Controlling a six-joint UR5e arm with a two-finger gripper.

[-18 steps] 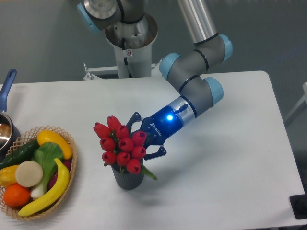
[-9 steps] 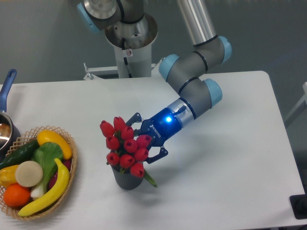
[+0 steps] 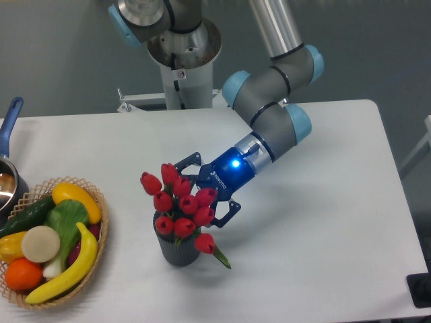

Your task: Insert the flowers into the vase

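Standing in vase (image 3: 177,252), flowers (image 3: 180,205), claw (image 3: 202,188) spread behind, branding readable

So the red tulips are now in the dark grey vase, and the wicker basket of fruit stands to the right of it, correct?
Not quite. The camera view shows the tulips in the vase, but the wicker basket stands to its left, not its right.

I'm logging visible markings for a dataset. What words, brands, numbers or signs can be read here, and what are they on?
White lettering on the gripper body, beside the blue light: a brand mark, reading "ROBOTIQ".
Small red-and-white sticker on the robot's base column: too small to read.
Nothing readable on the vase, the flowers or the fruit basket.
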